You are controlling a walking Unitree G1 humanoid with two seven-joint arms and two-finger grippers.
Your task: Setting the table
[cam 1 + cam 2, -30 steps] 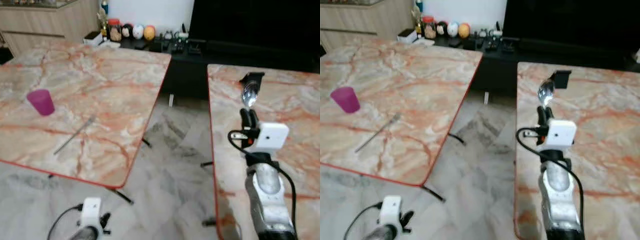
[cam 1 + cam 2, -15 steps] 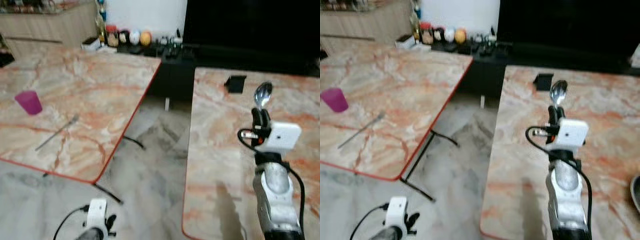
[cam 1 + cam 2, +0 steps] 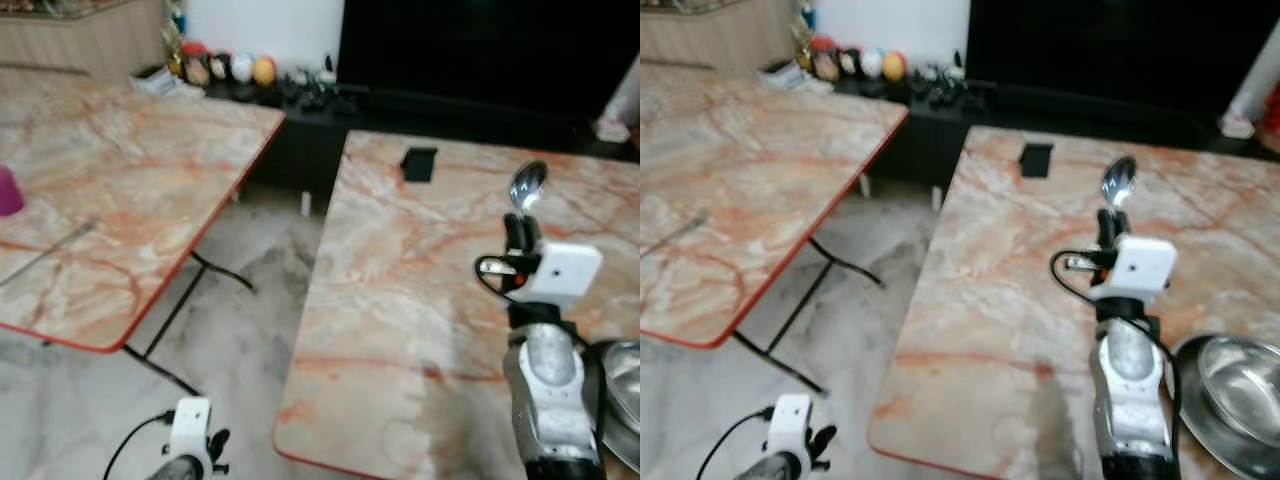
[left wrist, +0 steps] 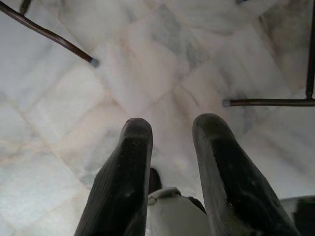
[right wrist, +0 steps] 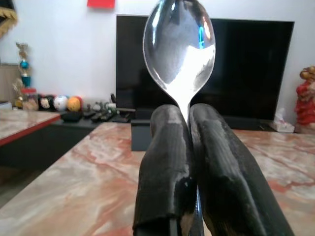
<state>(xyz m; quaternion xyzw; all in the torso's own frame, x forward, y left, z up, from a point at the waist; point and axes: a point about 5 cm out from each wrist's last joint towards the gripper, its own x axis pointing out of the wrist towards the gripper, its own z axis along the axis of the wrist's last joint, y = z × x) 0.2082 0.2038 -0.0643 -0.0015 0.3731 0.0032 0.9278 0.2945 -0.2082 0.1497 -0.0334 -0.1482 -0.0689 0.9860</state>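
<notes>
Polished steel catches the light: a spoon (image 5: pixel 178 51) is held upright by its handle between the clamped fingers of the right gripper (image 5: pixel 189 118), bowl uppermost, above the near marble table (image 3: pixel 400 290). A steel bowl (image 3: pixel 1240 385) rests on that table at the robot's right, just beside the raised forearm. A small black object (image 3: pixel 419 164) lies toward the table's far end. The left gripper (image 4: pixel 172 132) hangs low over the tiled floor (image 4: pixel 98 73), its fingers parted and nothing between them.

The grip is taken on the thin neck only — so the spoon could pivot or slide out if the arm is swung or lowered sharply, and it would likely clatter onto the marble or over the edge. The forearm also stands close to the bowl; a careless sweep to the right could nudge it toward the table's rim.
</notes>
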